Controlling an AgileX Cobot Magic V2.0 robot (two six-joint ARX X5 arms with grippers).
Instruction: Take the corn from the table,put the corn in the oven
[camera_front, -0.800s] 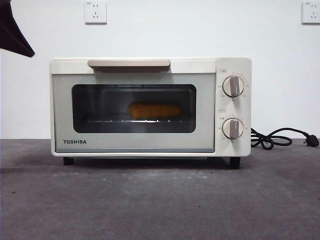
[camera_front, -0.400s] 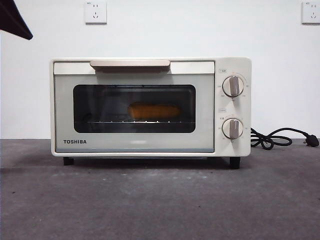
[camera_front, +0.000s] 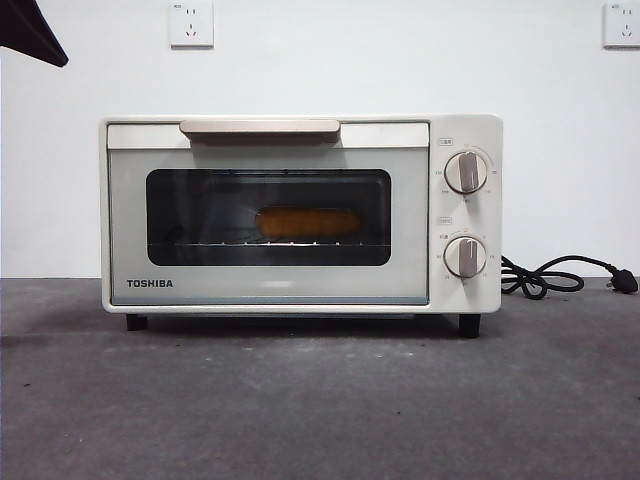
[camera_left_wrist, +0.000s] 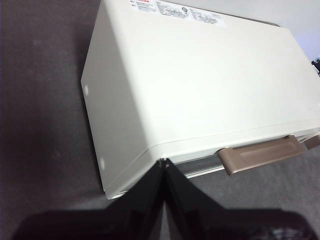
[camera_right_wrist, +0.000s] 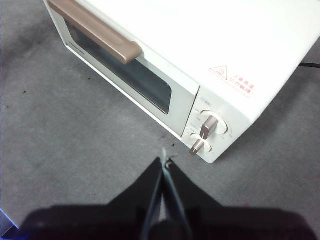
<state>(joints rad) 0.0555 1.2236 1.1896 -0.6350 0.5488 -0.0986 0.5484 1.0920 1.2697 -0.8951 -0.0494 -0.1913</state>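
The cream-white oven (camera_front: 300, 215) stands on the dark grey table (camera_front: 320, 400) with its door closed. Behind the dark glass the yellow-orange corn (camera_front: 307, 222) lies lengthwise on the wire rack. My left gripper (camera_left_wrist: 163, 161) hovers above the oven's (camera_left_wrist: 200, 85) top corner on the handle's side, jaws shut and empty. Only its black tip (camera_front: 28, 32) shows in the front view's upper left corner. My right gripper (camera_right_wrist: 164, 161) hangs above the table in front of the oven's (camera_right_wrist: 210, 55) knob end, shut on nothing.
A beige bar handle (camera_front: 260, 127) runs along the door's top, with two round knobs (camera_front: 466, 172) at the right. The black cord (camera_front: 560, 275) and plug lie on the table to the oven's right. Two wall sockets sit high on the white wall.
The oven door went from slightly ajar at the top to fully closed. The black gripper tip in the upper left corner drew back a little upward.
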